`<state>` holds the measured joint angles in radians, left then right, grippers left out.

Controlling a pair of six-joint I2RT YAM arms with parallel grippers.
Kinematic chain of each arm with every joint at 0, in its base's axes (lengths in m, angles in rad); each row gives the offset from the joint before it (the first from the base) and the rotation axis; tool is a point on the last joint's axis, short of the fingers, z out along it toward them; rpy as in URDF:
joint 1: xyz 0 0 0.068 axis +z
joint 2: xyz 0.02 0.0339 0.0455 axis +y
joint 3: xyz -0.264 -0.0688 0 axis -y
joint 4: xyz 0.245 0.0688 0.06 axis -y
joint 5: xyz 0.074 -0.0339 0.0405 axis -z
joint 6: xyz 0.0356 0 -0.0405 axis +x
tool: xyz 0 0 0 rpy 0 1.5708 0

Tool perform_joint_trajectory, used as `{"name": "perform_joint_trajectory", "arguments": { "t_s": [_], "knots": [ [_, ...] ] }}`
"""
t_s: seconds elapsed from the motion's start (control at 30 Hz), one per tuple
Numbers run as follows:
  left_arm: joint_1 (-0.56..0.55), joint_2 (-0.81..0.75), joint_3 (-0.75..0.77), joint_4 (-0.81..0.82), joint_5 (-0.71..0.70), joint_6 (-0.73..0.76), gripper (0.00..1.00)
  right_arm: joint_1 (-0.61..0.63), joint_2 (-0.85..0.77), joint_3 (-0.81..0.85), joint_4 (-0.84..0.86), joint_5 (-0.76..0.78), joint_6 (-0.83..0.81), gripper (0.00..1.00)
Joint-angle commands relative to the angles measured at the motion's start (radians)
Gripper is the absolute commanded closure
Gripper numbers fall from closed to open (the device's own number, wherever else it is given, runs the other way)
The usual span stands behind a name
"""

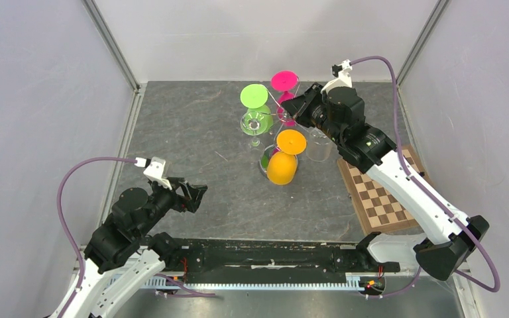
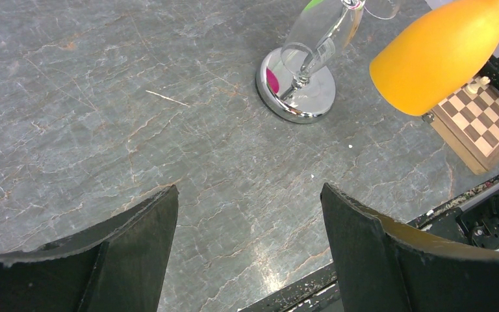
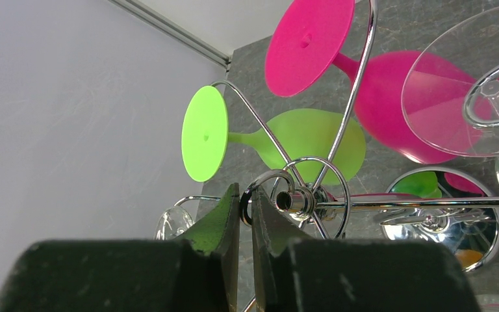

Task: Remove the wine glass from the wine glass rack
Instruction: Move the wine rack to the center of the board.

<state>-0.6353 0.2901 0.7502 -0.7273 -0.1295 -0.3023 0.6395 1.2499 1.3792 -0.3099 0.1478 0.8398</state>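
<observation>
Chrome wire formed the wine glass rack, standing far-centre on the grey tabletop in the top view, with a green wine glass, a pink wine glass and an orange wine glass hanging inverted from it. Left wrist view: the left claw stood fully open, holding nothing, above the tabletop. Right wrist view: the right claw was closed on a scroll loop at the rack's top.
</observation>
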Motion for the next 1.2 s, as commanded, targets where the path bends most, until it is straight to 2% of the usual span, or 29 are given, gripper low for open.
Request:
{"name": "perform_joint_trajectory", "arguments": {
  "t_s": [0.0, 0.83, 1.17],
  "knots": [
    [-0.002, 0.014, -0.001, 0.028, -0.003, -0.031, 0.13, 0.004, -0.072, 0.075, 0.362, 0.03, 0.007, 0.99],
    [-0.002, 0.03, -0.002, 0.028, -0.004, -0.029, 0.13, 0.005, -0.004, 0.08, 0.369, 0.017, 0.005, 0.71],
    [-0.002, 0.035, 0.0, 0.028, -0.006, -0.029, 0.13, 0.005, 0.034, 0.1, 0.354, 0.003, 0.004, 0.64]
  ]
}}
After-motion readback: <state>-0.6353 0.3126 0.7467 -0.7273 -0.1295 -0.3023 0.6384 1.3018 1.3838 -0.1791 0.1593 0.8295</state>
